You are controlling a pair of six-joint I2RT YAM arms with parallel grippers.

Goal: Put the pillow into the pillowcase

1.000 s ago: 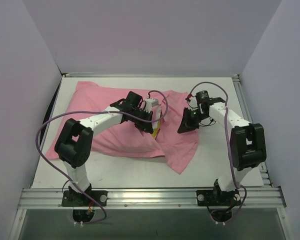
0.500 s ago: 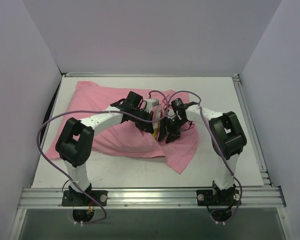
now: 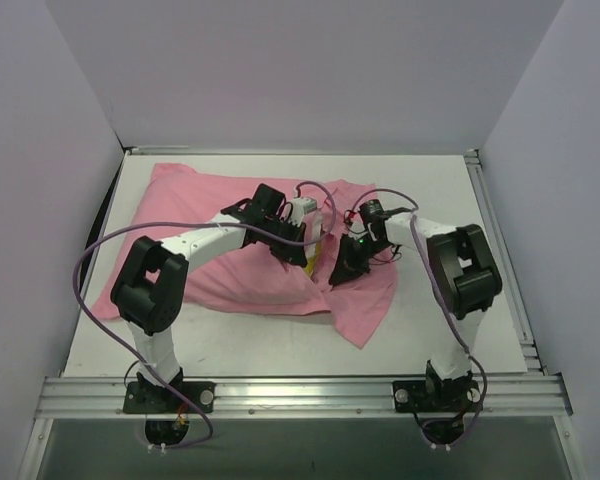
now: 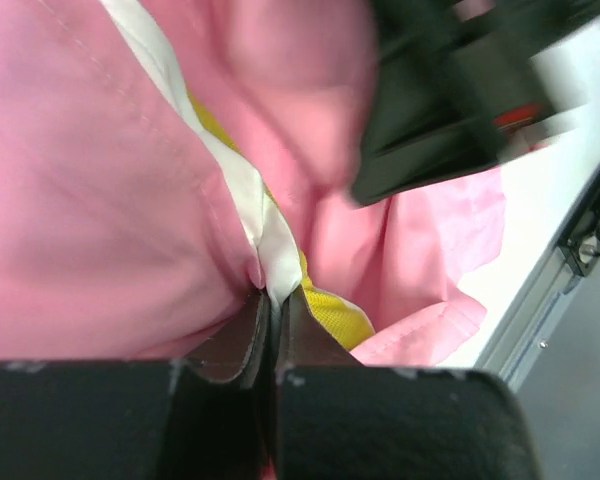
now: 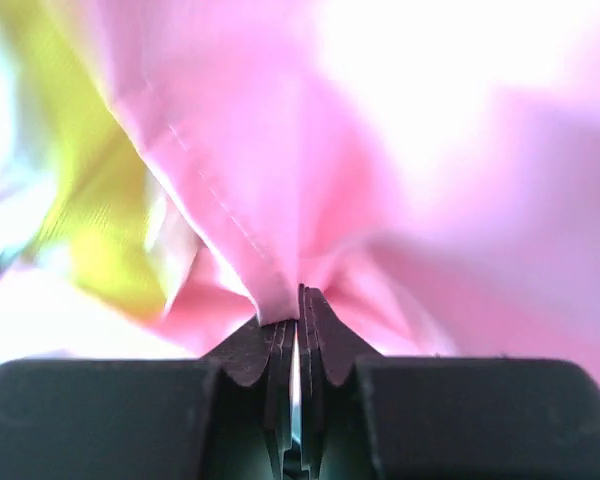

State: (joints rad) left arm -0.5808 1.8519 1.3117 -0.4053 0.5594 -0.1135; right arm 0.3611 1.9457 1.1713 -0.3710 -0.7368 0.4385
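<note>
The pink pillowcase lies wrinkled across the table, bulging on the left. The pillow is mostly inside it; only its white edge and yellow trim show at the opening, and the trim also shows in the top view. My left gripper is shut on that white edge, as the left wrist view shows. My right gripper is just to its right, shut on a fold of the pillowcase, with its fingertips meeting at the hem. The right gripper also shows in the left wrist view.
The white table shows bare at the front and right of the cloth. A metal rail runs along the near edge. Grey walls enclose the sides and back. Purple cables loop over both arms.
My right gripper has moved a little left and down at the pillowcase opening beside the left gripper. The left arm has not moved.
</note>
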